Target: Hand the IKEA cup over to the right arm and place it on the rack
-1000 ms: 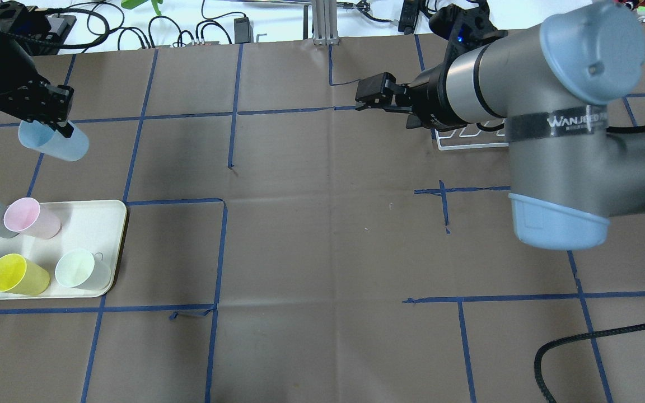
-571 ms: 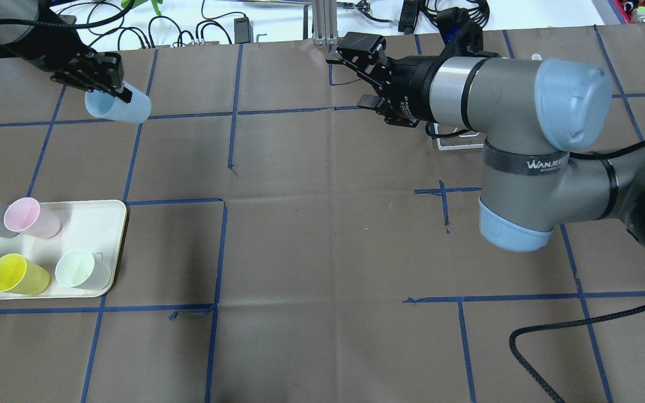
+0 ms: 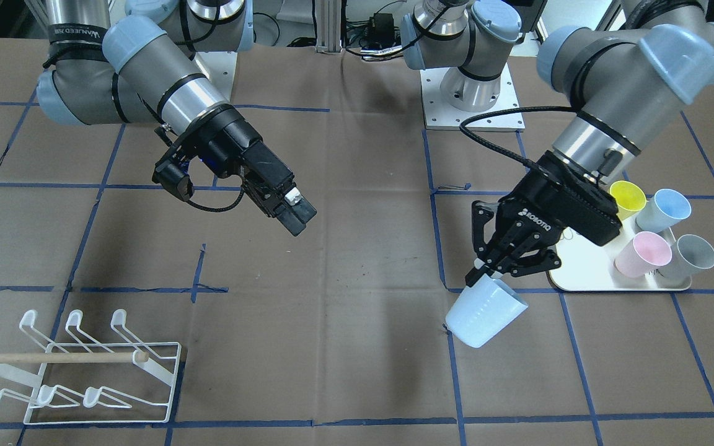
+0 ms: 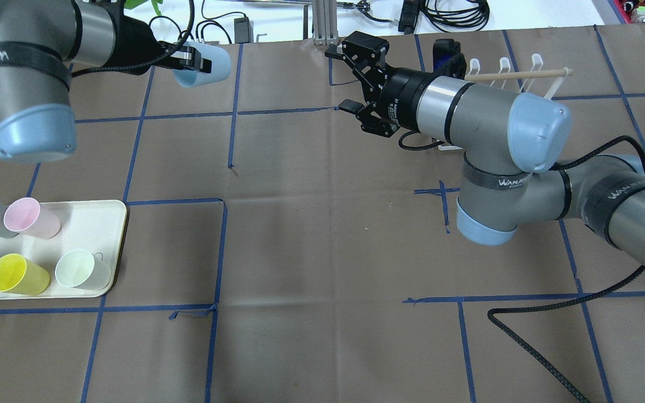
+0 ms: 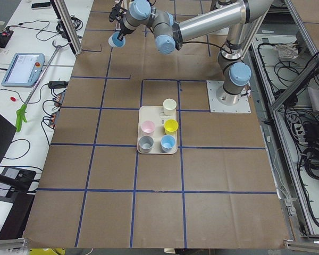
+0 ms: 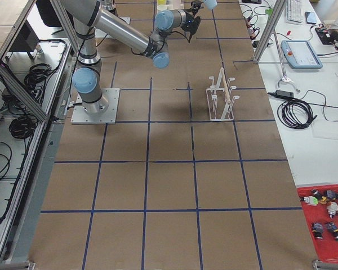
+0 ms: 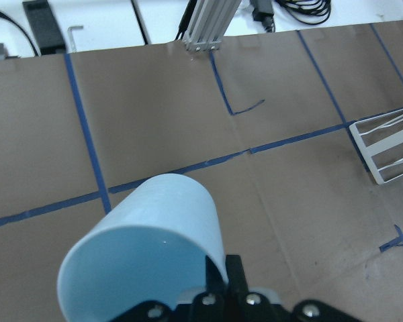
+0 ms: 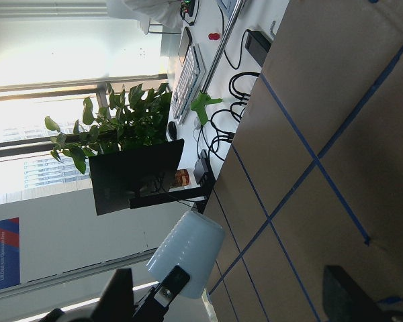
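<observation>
The IKEA cup [image 3: 486,316], pale blue, hangs tilted above the table with my left gripper [image 3: 488,272], lettered ROBOTIQ, shut on its rim. In the overhead view the cup [image 4: 203,71] is at the far left of centre, mouth toward the left arm. The left wrist view shows the cup [image 7: 148,248] pinched at its rim. My right gripper [image 4: 342,78] is open and empty, a few grid squares to the cup's right, pointing toward it. In the right wrist view the cup [image 8: 186,251] sits between the spread fingers, still distant. The white wire rack [image 3: 84,371] stands empty, apart from both grippers.
A cream tray [image 4: 96,221] at the near left carries several upright cups: grey, pink, blue, yellow and pale green. In the overhead view the rack [image 4: 529,70] is partly hidden behind the right arm. A black cable [image 4: 546,364] loops across the near right of the table.
The left arm has carried the cup up and rightward along the table's far side. The right arm has moved leftward and turned its gripper toward the cup, uncovering the rack.
</observation>
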Controlling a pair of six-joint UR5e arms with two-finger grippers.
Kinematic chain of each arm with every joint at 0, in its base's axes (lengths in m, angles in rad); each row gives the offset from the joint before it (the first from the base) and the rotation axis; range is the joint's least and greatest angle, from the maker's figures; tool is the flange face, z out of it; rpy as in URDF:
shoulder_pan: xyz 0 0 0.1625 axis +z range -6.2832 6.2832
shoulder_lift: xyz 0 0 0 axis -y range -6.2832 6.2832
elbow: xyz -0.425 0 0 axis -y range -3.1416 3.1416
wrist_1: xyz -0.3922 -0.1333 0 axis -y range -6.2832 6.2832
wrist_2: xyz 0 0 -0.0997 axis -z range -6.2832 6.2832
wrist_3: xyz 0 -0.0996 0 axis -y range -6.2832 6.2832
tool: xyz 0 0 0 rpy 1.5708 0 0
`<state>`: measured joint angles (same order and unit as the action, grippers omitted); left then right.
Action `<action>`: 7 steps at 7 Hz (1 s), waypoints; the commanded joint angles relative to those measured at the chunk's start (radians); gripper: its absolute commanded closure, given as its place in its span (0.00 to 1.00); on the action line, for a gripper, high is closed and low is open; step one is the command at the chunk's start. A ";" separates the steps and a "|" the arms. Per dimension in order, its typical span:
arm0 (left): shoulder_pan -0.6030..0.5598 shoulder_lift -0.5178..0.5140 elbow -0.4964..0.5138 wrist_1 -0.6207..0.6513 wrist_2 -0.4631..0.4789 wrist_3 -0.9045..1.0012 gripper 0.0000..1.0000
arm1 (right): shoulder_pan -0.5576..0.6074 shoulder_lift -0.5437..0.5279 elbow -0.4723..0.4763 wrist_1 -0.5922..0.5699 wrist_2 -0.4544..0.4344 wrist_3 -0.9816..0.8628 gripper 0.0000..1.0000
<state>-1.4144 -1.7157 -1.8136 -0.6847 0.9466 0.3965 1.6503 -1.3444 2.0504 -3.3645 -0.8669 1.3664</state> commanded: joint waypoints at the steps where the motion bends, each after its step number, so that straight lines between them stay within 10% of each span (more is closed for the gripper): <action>1: -0.049 -0.027 -0.210 0.472 -0.069 -0.001 1.00 | 0.000 0.062 -0.004 -0.018 0.026 0.008 0.00; 7: -0.099 -0.147 -0.280 0.962 -0.183 -0.216 0.99 | 0.000 0.215 -0.122 -0.084 -0.023 0.307 0.00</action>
<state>-1.4997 -1.8514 -2.1015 0.2069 0.7597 0.2698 1.6506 -1.1619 1.9630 -3.4395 -0.8868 1.6666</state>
